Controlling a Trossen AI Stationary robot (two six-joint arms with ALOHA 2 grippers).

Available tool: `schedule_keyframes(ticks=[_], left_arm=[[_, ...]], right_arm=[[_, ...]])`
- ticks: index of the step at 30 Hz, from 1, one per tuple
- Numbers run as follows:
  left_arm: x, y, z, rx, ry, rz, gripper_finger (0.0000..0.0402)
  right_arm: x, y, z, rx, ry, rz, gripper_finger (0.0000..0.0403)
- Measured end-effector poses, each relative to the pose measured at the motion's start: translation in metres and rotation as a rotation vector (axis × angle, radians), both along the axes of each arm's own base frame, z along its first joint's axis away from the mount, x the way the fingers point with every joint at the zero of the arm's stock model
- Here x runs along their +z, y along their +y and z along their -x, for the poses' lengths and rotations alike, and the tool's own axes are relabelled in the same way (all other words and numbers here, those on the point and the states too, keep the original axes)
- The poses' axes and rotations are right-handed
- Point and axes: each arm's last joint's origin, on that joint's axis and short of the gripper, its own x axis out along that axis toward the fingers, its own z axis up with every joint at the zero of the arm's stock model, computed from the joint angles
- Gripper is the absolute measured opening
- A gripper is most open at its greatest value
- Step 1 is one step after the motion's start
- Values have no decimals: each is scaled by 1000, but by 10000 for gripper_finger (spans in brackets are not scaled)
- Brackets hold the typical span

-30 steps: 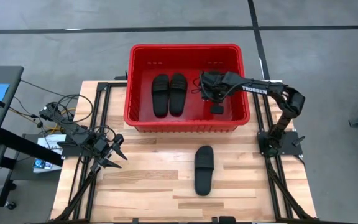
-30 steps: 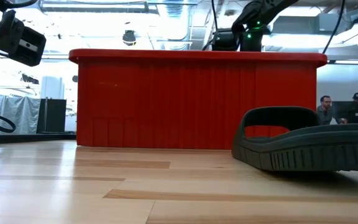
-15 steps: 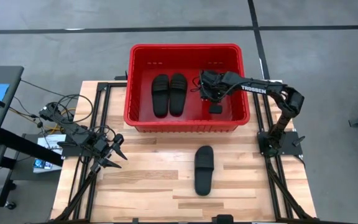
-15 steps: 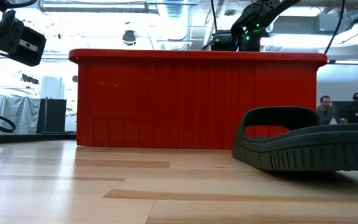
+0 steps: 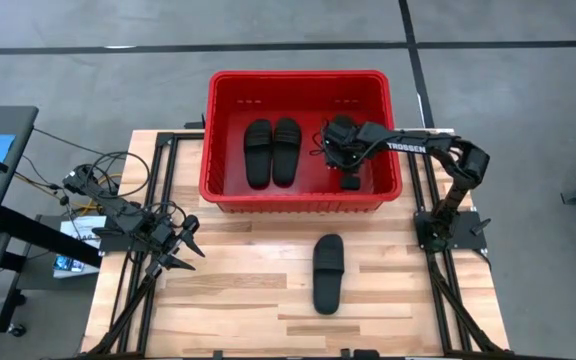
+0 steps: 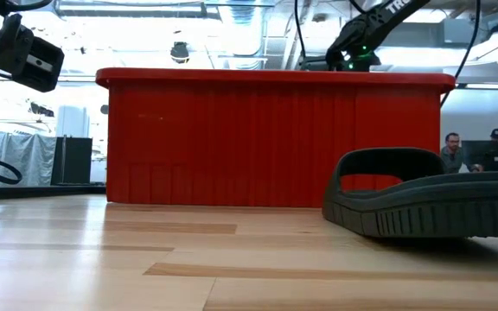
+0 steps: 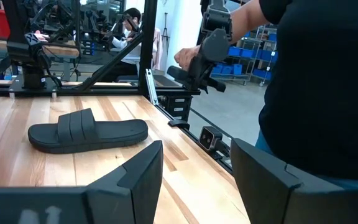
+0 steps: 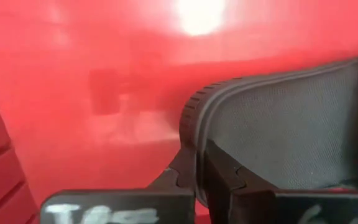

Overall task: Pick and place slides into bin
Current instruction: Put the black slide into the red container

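The red bin (image 5: pixel 298 195) stands at the table's far middle. Two black slides (image 5: pixel 271 151) lie side by side on its floor. My right gripper (image 5: pixel 340 150) is inside the bin's right half, shut on a third slide (image 8: pixel 291 124), whose lower end (image 5: pixel 349 181) shows below the gripper. The fourth slide (image 5: pixel 328 272) lies flat on its sole on the table in front of the bin; it also shows in the low view (image 6: pixel 430 203) and the left wrist view (image 7: pixel 89 132). My left gripper (image 5: pixel 186 250) is open and empty at the table's left edge. My right gripper pinches a thin edge of the slide (image 8: pixel 199 163) between its two fingers, beside the ribbed curved rim (image 8: pixel 194 115). The slide's textured grey face fills the space ahead of the fingers, over the bin's red floor. Whether its lower end touches the floor cannot be told.
The bin's thick rim (image 6: pixel 275 78) and ribbed front wall stand between the table's near part and the gripper inside. A person in dark clothes (image 7: pixel 328 81) stands close by the table's edge. Bare wood lies left of the loose slide (image 5: pixel 238 290).
My right gripper, still shut on the slide, has gone a little toward the table's right edge and down inside the bin. The slide has gone along with it. The other slides have stayed where they were.
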Motion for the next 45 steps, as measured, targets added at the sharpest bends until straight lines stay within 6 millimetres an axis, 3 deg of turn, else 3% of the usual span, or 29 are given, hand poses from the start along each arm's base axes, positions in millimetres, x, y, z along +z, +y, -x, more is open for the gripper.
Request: schedule_keyframes(ticks=[13,22,33,45], left_arm=[[0,0,0,0,0,0,178],[0,0,0,0,0,0,178],[0,0,0,0,0,0,178],[0,0,0,0,0,0,178]], right_arm=[[-1,0,-1,9,-20,-4,6],[-1,0,0,10,-12,-9,46],[-1,1,-1,23,-41,-59,68],[-1,2,-2,35,-49,-74,132]])
